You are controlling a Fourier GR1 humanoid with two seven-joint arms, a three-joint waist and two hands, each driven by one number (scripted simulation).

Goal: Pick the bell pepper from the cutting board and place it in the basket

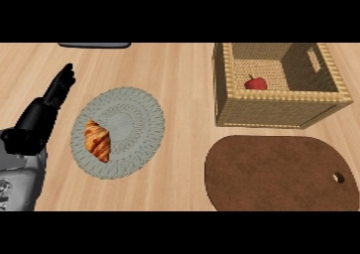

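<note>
The red bell pepper [256, 83] lies inside the wicker basket [274, 110] at the upper right, near the basket's front wall. The brown cutting board [281, 173] lies bare in front of the basket, a hole near its right edge. My left hand [54, 96] shows at the left edge with fingers straight and pointing away, holding nothing. My right hand is out of view.
A grey woven round mat [131, 124] sits left of centre with a croissant [97, 140] on its left part. A dark flat object [94, 45] shows at the counter's far edge.
</note>
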